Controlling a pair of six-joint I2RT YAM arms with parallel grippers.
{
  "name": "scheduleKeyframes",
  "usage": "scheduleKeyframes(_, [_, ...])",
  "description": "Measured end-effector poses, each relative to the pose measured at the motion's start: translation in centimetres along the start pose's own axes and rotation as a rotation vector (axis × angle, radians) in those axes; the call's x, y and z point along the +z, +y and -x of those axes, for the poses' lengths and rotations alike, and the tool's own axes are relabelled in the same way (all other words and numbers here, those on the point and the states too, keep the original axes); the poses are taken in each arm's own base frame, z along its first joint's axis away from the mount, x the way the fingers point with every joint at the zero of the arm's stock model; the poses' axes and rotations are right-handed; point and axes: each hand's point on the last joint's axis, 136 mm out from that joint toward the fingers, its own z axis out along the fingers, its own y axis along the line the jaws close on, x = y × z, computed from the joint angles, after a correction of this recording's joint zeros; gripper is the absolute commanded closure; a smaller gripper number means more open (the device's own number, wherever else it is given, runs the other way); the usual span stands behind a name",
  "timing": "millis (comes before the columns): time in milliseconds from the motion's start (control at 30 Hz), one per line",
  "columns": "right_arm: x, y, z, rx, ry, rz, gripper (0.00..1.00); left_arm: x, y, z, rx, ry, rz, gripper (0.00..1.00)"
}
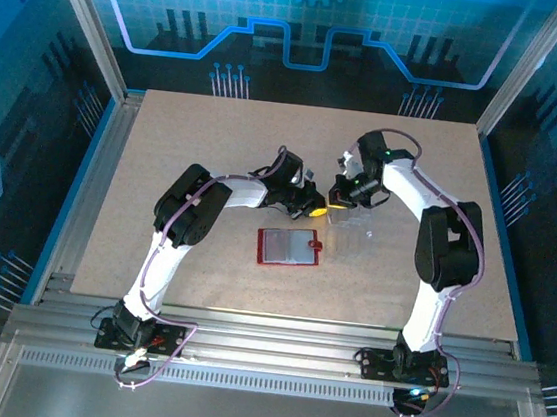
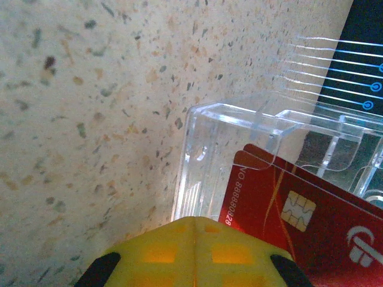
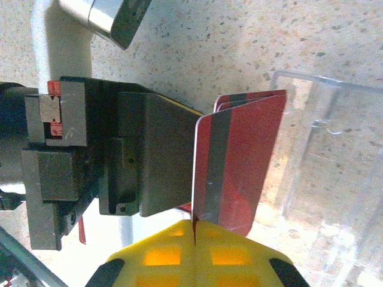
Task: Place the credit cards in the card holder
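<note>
Red credit cards (image 3: pixel 239 161) (chip, mag stripe) fanned; L jaws, R jaws clamped on them

Red credit cards (image 2: pixel 335 239) with a gold chip (image 2: pixel 297 210), red card holder (image 1: pixel 289 247), speckled beige table (image 2: pixel 90 119).

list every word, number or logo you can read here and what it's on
"NO 888888…" along the edge of the front one of the credit cards, left wrist view; later digits too blurred to be sure.
White logo on the same card: cut off by the frame, unreadable.
card holder: nothing legible.
</note>
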Motion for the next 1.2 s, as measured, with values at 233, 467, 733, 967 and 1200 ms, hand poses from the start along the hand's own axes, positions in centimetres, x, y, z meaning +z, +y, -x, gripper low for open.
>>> scheduleKeyframes(233, [-1.3, -1.2, -0.4, 0.012, -0.026, -0.07, 1.0, 0.1, -0.1, -0.2, 0.004, 0.004, 0.004, 0.92])
scheduleKeyframes(467, [-2.5, -2.3, -0.7, 0.027, -0.054, -0.122, 1.0, 0.1, -0.8, -0.1, 0.023, 0.005, -0.002, 0.92])
scheduleKeyframes(733, [-4.7, -2.2, -0.5, 0.032, -0.113, -0.127, 1.0, 0.2, -0.7, -0.3, 0.028, 0.011, 0.006, 0.92])
scheduleKeyframes(967, [-6.2, -2.0, -1.0, 0.033, -0.154, -0.119, 1.0, -1.1, -0.4, -0.8, 0.016, 0.007, 0.016, 0.88])
scheduleKeyframes(1200, [-7.3, -1.2, -1.7, 0.012, -0.205, -0.091, 1.0, -6.5, -2.6, -1.1, 0.067, -0.054, 0.004, 0.78])
